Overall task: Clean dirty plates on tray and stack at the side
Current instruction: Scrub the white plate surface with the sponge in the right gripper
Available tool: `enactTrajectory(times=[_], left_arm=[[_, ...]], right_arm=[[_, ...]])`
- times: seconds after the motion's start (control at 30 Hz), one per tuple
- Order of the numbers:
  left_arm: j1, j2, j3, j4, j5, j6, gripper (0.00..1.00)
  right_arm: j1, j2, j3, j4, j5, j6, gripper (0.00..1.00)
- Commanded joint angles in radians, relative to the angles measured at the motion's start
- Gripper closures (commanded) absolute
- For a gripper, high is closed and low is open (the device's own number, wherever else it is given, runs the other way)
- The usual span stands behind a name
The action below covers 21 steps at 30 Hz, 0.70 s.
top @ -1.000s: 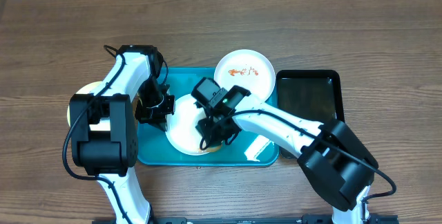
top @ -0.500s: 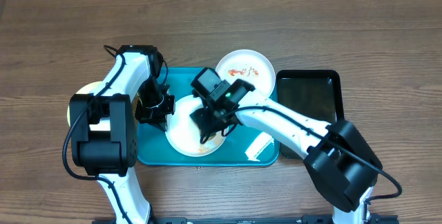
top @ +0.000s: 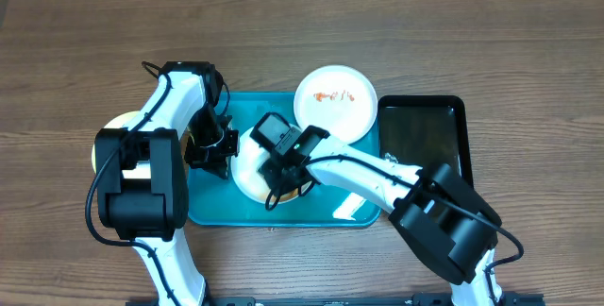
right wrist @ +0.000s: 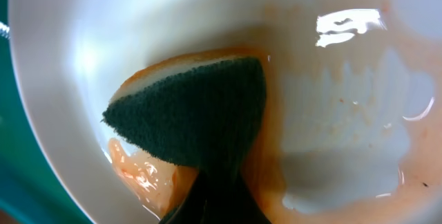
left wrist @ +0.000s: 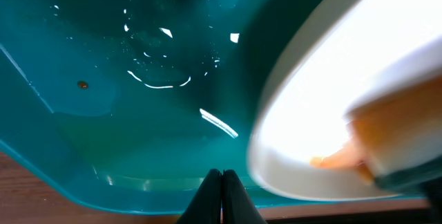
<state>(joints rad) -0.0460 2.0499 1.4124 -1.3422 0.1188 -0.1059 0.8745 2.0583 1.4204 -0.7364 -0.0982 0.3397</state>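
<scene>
— From overhead we see the wooden table (top: 472, 42) carrying the teal tray (top: 212, 213), with the black tray (top: 425, 131) just beside its right end.

— We agree. Only that view gives us all three plates. The smeared white plate (top: 335, 98) lies over the teal tray's far right corner. The middle white plate (top: 243, 169) sits inside the teal tray. The pale yellow plate (top: 106, 131) is on the table to the left, mostly hidden by the left arm.

— The right wrist view adds what overhead hides from us: the sponge (right wrist: 193, 113), dark green face towards the camera and orange beneath, pressed on the middle white plate amid a wet orange film.

— And there we see the right claw (right wrist: 215, 189) pinching that sponge at the bottom edge of the picture.

— The left wrist view shows us the left claw (left wrist: 222, 186) with its tips pressed together, gripping nothing. It is over the teal tray's floor, with the middle white plate's rim just beside it.

— Overhead we cannot tell that, because the arm covers those tips.
</scene>
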Motion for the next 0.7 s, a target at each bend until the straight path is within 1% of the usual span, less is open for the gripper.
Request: enactTrajectory(times=[0.0,0.2,0.3,0.5,0.6,0.67], left_arm=[[0.000,-0.017,0.004,0.000,0.001,-0.007,0.96],[0.000,-0.017,0.004,0.000,0.001,-0.007,0.96],[0.000,-0.017,0.004,0.002,0.001,-0.007,0.96],[0.000,-0.017,0.004,0.004,0.014,-0.007,0.96],[-0.001,-0.017,0.004,0.016,0.090,-0.001,0.96],[-0.001,-0.017,0.004,0.033,0.200,0.035,0.96]], right_arm=[[-0.082,0.025,-0.011,-0.013,0.142,0.008,0.96],[-0.164,0.009,-0.010,-0.025,0.130,0.002,0.96],[-0.163,-0.003,-0.010,-0.043,0.072,-0.004,0.96],[-0.113,-0.003,-0.011,-0.109,-0.093,0.005,0.96],[-0.074,-0.003,-0.011,-0.130,-0.114,0.004,0.96],[-0.046,-0.003,-0.011,-0.128,-0.112,-0.003,0.96]])
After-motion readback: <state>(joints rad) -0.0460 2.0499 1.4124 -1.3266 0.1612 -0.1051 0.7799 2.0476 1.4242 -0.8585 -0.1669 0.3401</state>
